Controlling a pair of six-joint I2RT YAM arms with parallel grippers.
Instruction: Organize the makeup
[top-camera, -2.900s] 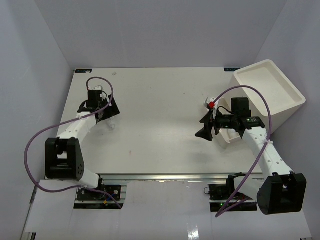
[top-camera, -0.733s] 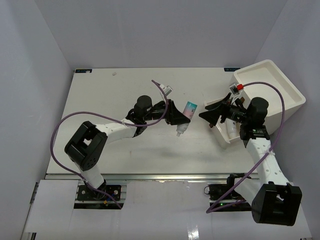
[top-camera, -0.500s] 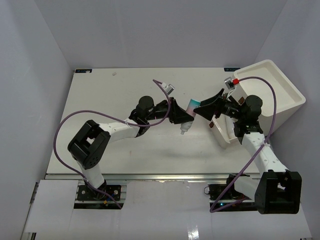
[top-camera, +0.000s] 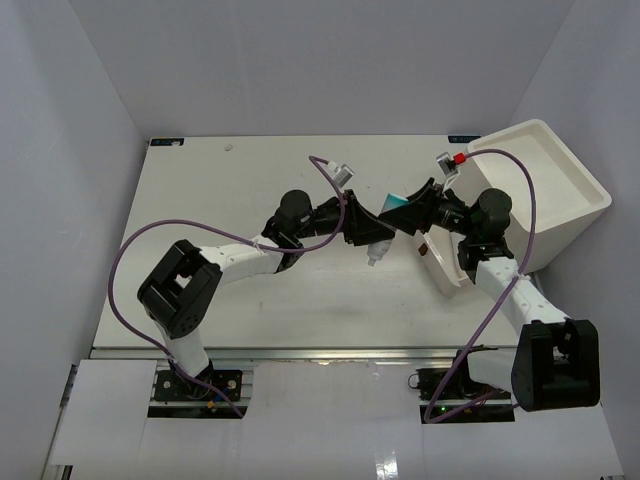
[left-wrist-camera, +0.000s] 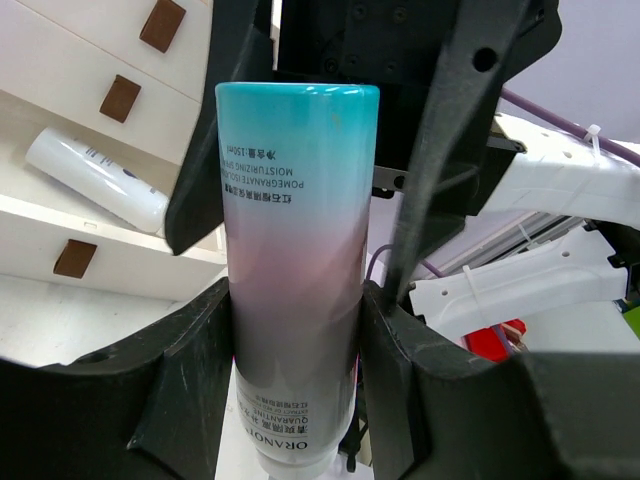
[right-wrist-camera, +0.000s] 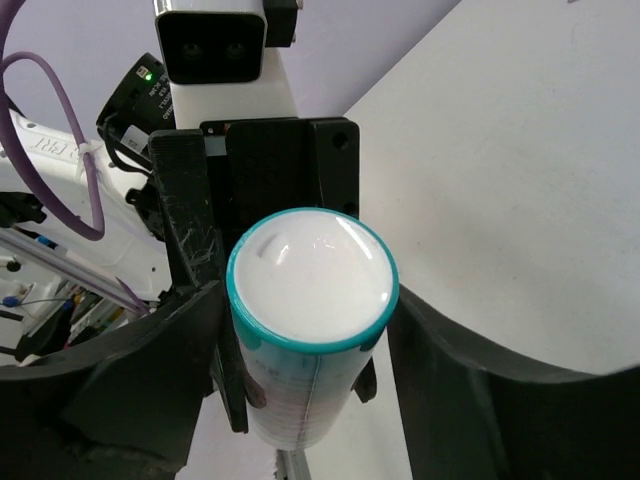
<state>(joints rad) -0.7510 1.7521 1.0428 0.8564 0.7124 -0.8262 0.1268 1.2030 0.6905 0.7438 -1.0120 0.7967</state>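
Pink with a teal base, the tube is clenched in the left pincer above the tabletop, toward its far right edge and near the bin. The teal end is straddled by the right pincer — it is not gripped yet.

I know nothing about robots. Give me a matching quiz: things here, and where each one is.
1. pink tube
2. white tube
3. bin
4. right gripper

A. far right of the table
B. lying in the divided tray
C. around the pink tube's end
D. clamped in the left gripper

Pairs: 1-D, 2-B, 3-A, 4-C
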